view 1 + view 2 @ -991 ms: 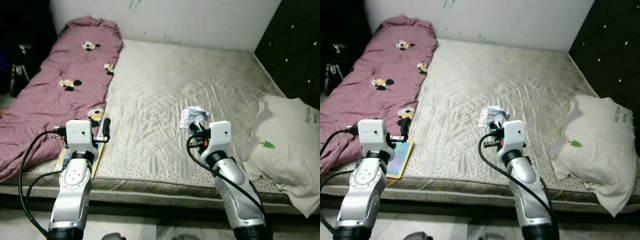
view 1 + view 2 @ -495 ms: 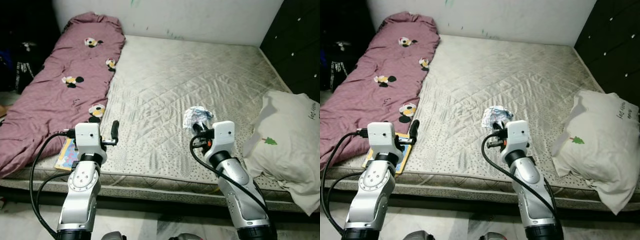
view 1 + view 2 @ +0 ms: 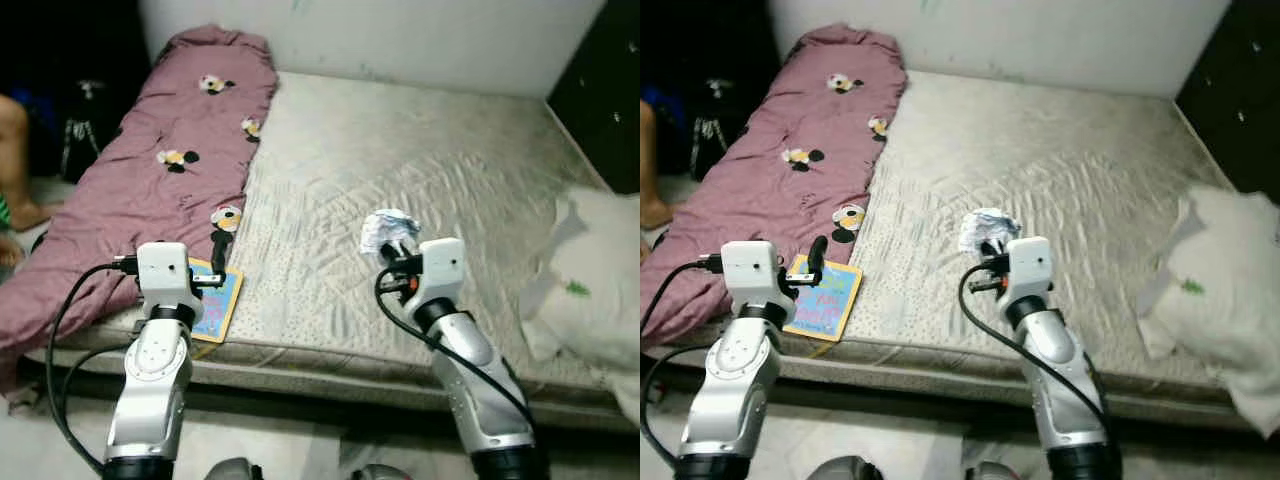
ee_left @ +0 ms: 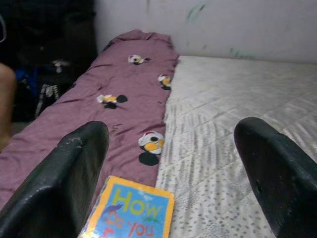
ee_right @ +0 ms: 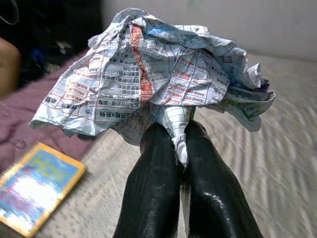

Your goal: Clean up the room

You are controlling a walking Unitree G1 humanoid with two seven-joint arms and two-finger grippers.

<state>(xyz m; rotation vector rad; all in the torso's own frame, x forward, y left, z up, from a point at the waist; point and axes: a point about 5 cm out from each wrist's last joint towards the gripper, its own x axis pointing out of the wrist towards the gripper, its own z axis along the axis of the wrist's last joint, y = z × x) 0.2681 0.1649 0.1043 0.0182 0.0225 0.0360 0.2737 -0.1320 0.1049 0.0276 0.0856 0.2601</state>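
My right gripper (image 5: 178, 144) is shut on a crumpled printed paper (image 5: 153, 79), held above the bare mattress (image 3: 420, 170); the same paper (image 3: 388, 230) shows just ahead of my right wrist. Near the mattress's front left edge, a blue and yellow children's book (image 3: 822, 297) lies flat beside a purple blanket (image 3: 170, 160). My left gripper (image 4: 168, 163) hangs open over that corner, with the book (image 4: 130, 214) just below its fingers and nothing between them.
A white pillow (image 3: 1230, 290) lies at the mattress's right edge. Dark panelled furniture (image 3: 610, 80) stands at the far right. A person's leg (image 3: 15, 160) and dark bags (image 3: 75, 130) are on the floor to the left. A pale wall (image 3: 400, 35) runs behind the bed.
The camera has swung left, so the pillow sits nearer the right edge and a person's leg has come into view. The right gripper still holds the paper.
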